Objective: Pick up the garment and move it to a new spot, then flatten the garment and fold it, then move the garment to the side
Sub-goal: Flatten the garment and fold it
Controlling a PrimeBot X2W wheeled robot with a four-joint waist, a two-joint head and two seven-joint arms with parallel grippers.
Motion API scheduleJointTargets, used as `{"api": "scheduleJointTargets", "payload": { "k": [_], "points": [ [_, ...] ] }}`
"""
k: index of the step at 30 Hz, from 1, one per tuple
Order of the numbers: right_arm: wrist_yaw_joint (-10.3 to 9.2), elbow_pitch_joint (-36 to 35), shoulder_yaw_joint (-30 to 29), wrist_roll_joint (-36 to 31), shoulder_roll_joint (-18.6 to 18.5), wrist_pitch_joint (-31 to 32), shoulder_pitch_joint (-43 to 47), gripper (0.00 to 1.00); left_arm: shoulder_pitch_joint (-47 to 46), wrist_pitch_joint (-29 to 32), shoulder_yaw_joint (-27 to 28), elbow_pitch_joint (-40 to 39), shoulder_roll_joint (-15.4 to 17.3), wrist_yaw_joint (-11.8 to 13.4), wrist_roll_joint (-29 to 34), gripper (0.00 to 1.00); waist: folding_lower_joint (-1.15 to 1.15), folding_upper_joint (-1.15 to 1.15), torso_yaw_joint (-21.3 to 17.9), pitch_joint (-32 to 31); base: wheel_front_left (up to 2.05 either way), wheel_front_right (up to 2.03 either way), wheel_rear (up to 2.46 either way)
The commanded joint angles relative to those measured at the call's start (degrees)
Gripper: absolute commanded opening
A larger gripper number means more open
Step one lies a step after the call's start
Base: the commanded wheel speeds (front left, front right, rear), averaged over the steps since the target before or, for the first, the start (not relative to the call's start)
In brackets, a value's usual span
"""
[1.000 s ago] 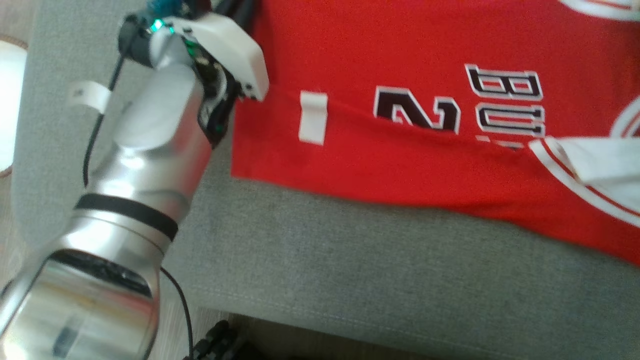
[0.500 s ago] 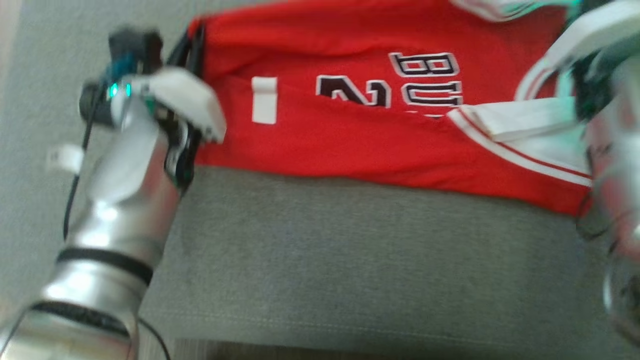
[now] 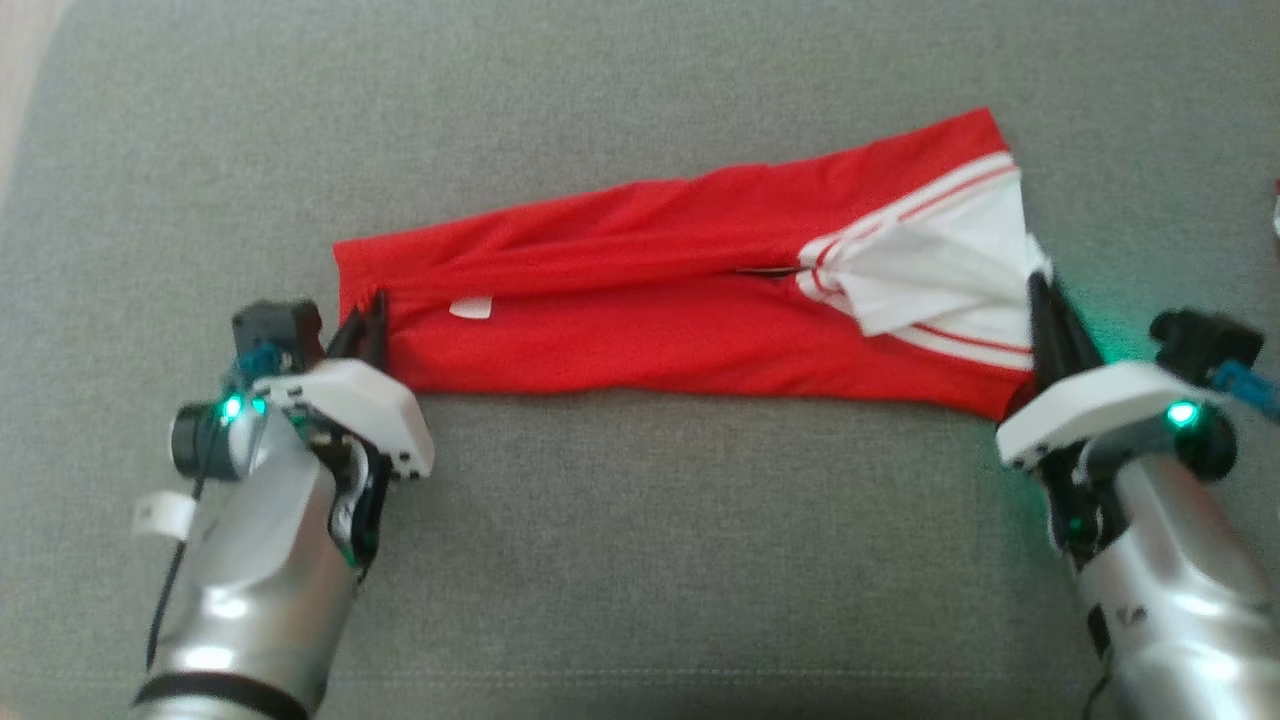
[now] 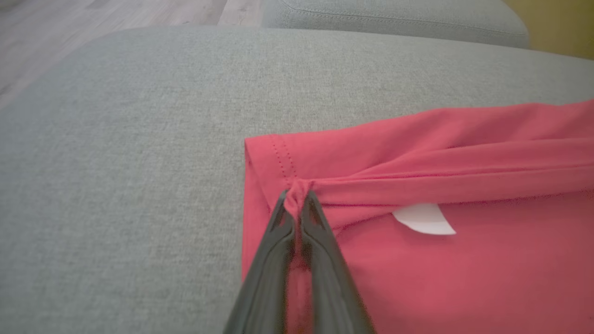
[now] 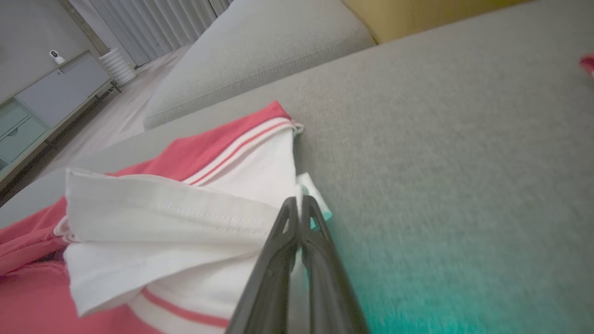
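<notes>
Two garment [image 3: 650, 330] ends are pinched by the left gripper [image 3: 372, 305] and right gripper [image 3: 1037, 285], the earlier lettering now folded away.

Unidentifiable red scrap [image 3: 1277, 186] at the right edge

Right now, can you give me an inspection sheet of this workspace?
Surface: grey sofa cushion.
Job's things: red jersey folded into a long band, white end toward the robot's right.
Clutter: small red scrap at the right edge, cut off.
End effectors: left end effector shut on the jersey's hem; right end effector shut on its white end.
Cables: black cable along left forearm; blue lead at right wrist.
Surroundings: wooden floor, second cushion, pale cabinet.
</notes>
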Motion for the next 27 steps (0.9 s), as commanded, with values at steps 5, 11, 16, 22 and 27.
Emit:
{"api": "scheduleJointTargets", "payload": {
  "k": [5,11,16,22,27],
  "points": [
    [0.2,-6.0,0.9,2.7,-1.4,0.0,2.0,1.0,5.0,-0.7,6.2,-6.7,0.5,3.5,1.9,1.0,0.01,0.0,0.6,-2.1,0.0,0.0,0.0],
    [0.2,-5.3,-2.6,1.4,-1.8,0.2,2.0,1.0,14.1,-0.7,10.9,-14.9,-2.5,4.8,4.7,1.0,0.01,0.0,3.6,-3.8,0.0,0.0,0.0],
    [0.2,1.2,-4.9,-1.5,-1.3,3.1,0.8,1.0,18.2,-0.7,11.5,-17.7,-4.0,3.5,6.3,1.0,0.01,0.0,6.6,-4.2,0.0,0.0,0.0],
    [0.2,7.3,-3.7,-1.5,1.4,7.0,0.6,0.52,20.1,-0.7,10.0,-19.7,-4.4,2.8,6.2,1.0,0.01,0.0,9.0,-4.7,0.0,0.0,0.0],
    [0.2,7.5,-1.0,0.9,2.2,6.9,1.2,0.0,20.8,-0.7,9.0,-20.4,-4.4,3.3,5.3,1.0,0.01,0.0,8.8,-5.5,0.0,0.0,0.0]
  ]
}}
